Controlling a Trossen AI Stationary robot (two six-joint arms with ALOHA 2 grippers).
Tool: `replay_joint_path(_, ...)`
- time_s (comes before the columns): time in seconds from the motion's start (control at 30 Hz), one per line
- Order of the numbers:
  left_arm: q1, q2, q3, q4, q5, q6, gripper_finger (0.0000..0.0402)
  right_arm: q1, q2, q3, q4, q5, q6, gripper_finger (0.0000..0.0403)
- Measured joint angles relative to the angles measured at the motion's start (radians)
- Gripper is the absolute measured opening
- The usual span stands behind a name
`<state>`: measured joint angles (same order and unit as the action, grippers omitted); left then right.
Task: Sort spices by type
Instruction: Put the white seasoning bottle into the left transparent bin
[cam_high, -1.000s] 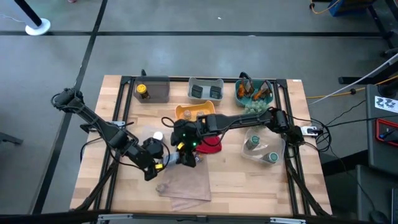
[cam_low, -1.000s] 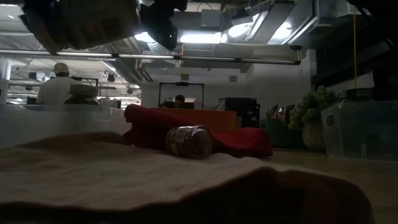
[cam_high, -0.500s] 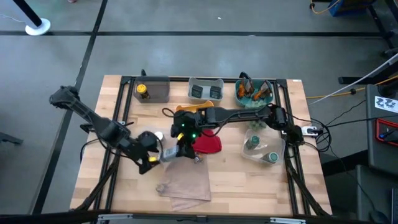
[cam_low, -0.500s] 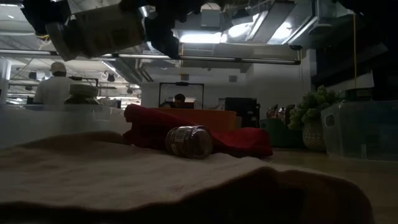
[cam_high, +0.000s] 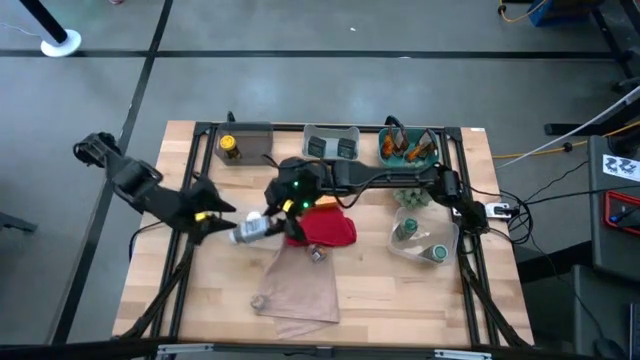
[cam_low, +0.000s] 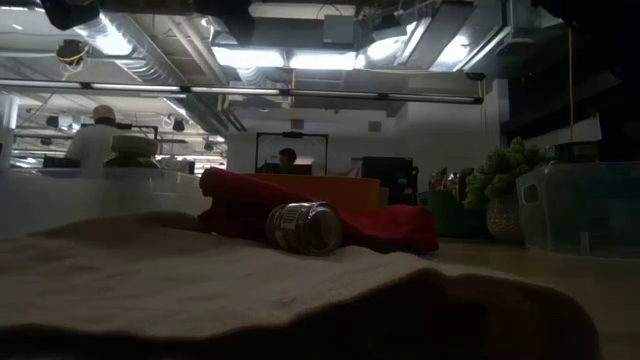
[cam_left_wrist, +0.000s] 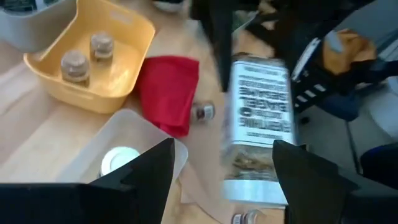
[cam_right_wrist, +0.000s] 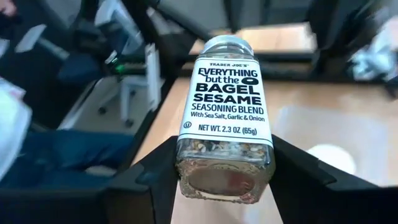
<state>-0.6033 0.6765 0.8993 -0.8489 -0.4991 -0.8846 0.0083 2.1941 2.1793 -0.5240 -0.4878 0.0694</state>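
A clear silver-capped jar with a white "Everything but the Bagel" label hangs in the air over the table's left-middle, in my right gripper. My left gripper is open just left of it, and the jar's cap end shows between its spread fingers. A second, small silver-capped jar lies on its side on the tan cloth, beside the red cloth. My right gripper pinches the jar's base end between its two fingers, one on each side wall. The fingers come from the table's right, in line with the jar. The jar is lifted clear, roughly level, cap pointing toward the left arm. My left gripper: whether a finger touches the jar, I cannot tell.
Along the far edge stand a grey bin with a yellow-capped bottle, a grey bin of dark tins and a teal bin of sachets. A yellow tray of tan-topped pots, a clear bin of green-lidded jars and the plant stand nearer.
The left gripper has moved toward the table's left and far edges, along with the jar, which stays with the right gripper. The right gripper has carried the jar up and toward the far-left; both have risen out of the low view.
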Motion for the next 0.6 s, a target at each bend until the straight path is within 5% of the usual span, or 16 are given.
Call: replay_joint_path(0.6,0.001,-0.066,0.0,0.001,-0.013,0.208,0.0253,-0.035,0.0,0.031,0.192,0.138,-0.027,0.0202)
